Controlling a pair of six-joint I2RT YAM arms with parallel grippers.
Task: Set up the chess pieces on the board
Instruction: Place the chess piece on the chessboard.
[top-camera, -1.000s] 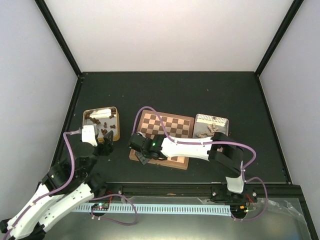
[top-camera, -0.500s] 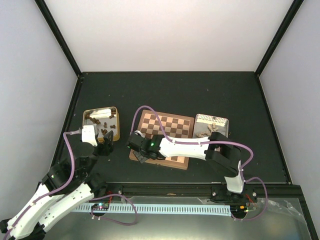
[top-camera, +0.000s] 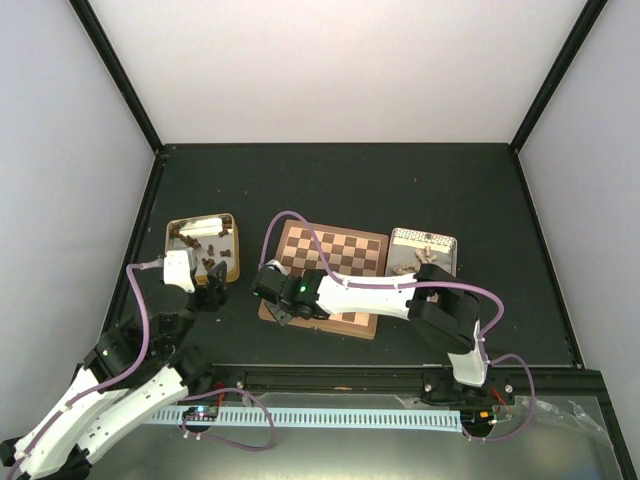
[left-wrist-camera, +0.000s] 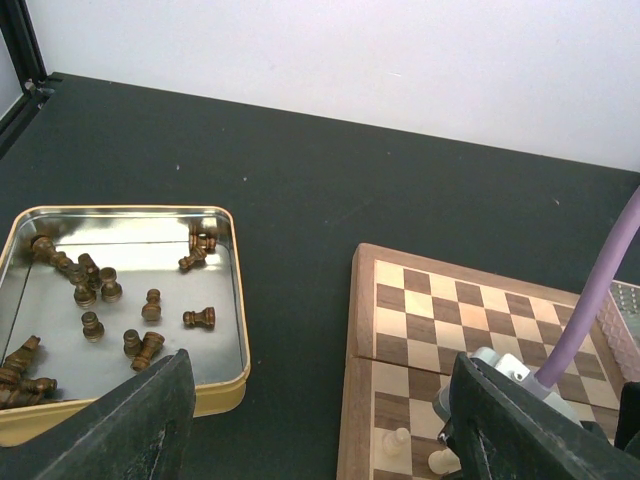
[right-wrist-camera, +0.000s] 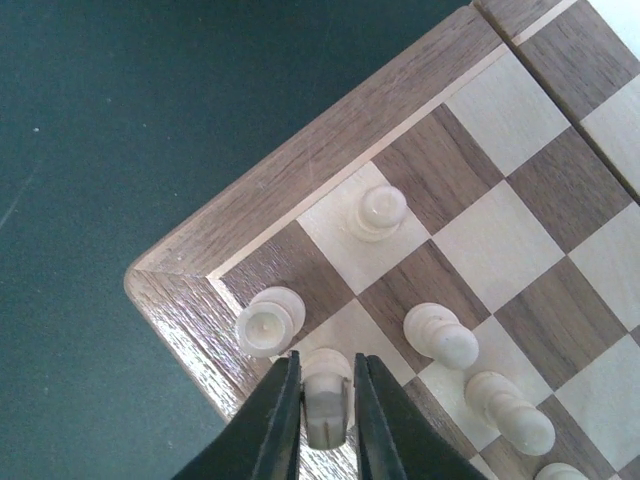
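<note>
The right gripper (right-wrist-camera: 325, 382) squeezes a small pale wooden chess piece (right-wrist-camera: 326, 412) at the corner of the square brown-and-tan wooden chessboard (right-wrist-camera: 330, 150), beside other pale pieces (right-wrist-camera: 378, 212). The left gripper (left-wrist-camera: 320, 410) has its fingers spread wide, holding nothing, near a gold metal tin (left-wrist-camera: 240, 300) of dark brown pieces (left-wrist-camera: 199, 318)

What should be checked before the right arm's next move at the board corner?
1. Grip: right gripper shut on pale piece: ok.
2. Position: pale piece over a light square at the near-left corner of the board: ok.
3. Base seated on that square: cannot tell, hidden in both views.
4. Neighbouring corner piece clear of the right gripper: cannot tell, very close.
5. The left gripper open, empty, off the board: ok.
</note>
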